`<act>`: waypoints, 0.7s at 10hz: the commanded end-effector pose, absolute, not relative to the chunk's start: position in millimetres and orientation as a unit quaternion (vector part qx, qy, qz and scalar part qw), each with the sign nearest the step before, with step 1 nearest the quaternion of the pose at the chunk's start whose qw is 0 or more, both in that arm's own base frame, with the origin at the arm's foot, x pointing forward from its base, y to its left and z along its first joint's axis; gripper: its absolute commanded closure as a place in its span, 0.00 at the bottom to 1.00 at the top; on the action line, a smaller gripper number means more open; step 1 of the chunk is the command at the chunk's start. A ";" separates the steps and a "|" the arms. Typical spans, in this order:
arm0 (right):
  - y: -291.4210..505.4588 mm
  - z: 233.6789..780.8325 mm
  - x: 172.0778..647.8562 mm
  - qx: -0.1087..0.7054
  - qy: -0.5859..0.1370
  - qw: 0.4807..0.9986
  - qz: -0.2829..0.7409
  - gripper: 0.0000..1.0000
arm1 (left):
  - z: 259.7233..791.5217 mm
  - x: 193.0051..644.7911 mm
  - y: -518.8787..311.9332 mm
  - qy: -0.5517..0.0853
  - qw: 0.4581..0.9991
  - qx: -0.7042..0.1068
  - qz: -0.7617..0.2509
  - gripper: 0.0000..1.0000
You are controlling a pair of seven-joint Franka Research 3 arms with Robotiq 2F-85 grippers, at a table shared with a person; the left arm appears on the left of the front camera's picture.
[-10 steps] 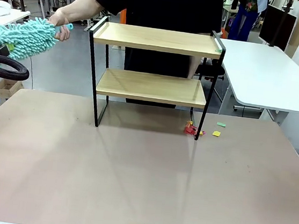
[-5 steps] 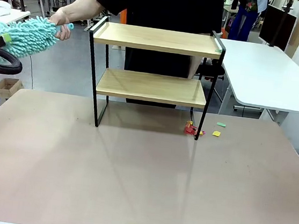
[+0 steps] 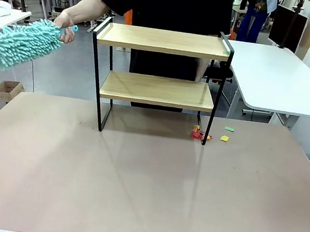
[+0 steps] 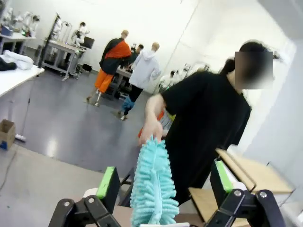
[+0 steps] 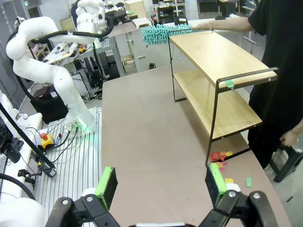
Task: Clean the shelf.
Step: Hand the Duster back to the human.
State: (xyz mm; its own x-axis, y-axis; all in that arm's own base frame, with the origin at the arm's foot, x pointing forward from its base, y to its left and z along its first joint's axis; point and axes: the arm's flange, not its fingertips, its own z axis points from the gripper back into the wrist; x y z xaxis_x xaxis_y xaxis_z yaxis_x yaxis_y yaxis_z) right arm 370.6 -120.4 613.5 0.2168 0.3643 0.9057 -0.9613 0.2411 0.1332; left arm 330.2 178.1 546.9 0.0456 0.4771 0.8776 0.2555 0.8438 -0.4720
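The shelf (image 3: 159, 66) stands at the far middle of the brown table, both its wooden boards bare. A person behind it holds a fluffy turquoise duster (image 3: 19, 42) by the handle, out to the shelf's left. In the left wrist view the duster (image 4: 152, 189) hangs between the spread fingers of my left gripper (image 4: 164, 168), which is open and does not grip it. The person's hand (image 4: 150, 128) holds the duster's far end. My right gripper (image 5: 161, 170) is open and empty above the table, well away from the shelf (image 5: 215, 66) and the duster (image 5: 164, 32).
Small coloured paper scraps (image 3: 200, 134) lie on the table by the shelf's front right leg. A white table (image 3: 277, 74) stands at the far right. My left arm (image 5: 49, 66) rises from beyond the table's near edge. People stand far off in the room.
The black cable and arm part at the front view's left edge have gone out of the picture. The duster has tilted down to the left, still in the person's hand.
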 end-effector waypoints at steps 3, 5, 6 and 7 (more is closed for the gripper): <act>-121.0 614.5 370.2 0.374 -0.397 0.681 0.489 0.00 | 564.3 302.3 247.9 -0.698 0.631 -0.313 0.131 0.00; -121.0 614.5 370.2 0.374 -0.397 0.681 0.489 0.00 | 556.3 300.4 258.9 -0.708 0.626 -0.294 0.142 0.00; -121.0 614.5 370.2 0.374 -0.397 0.681 0.489 0.00 | 564.3 295.6 250.7 -0.703 0.630 -0.301 0.136 0.00; -121.0 614.5 370.2 0.374 -0.397 0.681 0.489 0.00 | 564.3 295.6 250.7 -0.703 0.630 -0.301 0.136 0.00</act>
